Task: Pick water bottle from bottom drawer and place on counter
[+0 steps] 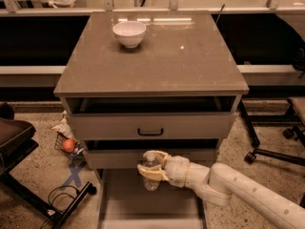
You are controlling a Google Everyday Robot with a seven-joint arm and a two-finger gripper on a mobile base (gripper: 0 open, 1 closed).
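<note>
The water bottle (pixel 151 171), clear with a white cap, stands upright in the air just above the open bottom drawer (pixel 119 199), in front of the cabinet's lower drawer fronts. My gripper (pixel 151 168) reaches in from the lower right and is shut on the bottle's upper body, its cream fingers (pixel 144 171) wrapped around it. The counter (pixel 157 56) lies above, glossy grey-brown, with a white bowl on its back left part.
A white bowl (pixel 129 33) sits on the counter's back left. The middle drawer with a black handle (pixel 150 132) is slightly open. A small basket with an orange ball (pixel 69 145) lies left of the cabinet. Chair legs (pixel 267 151) stand at right, a dark frame at left.
</note>
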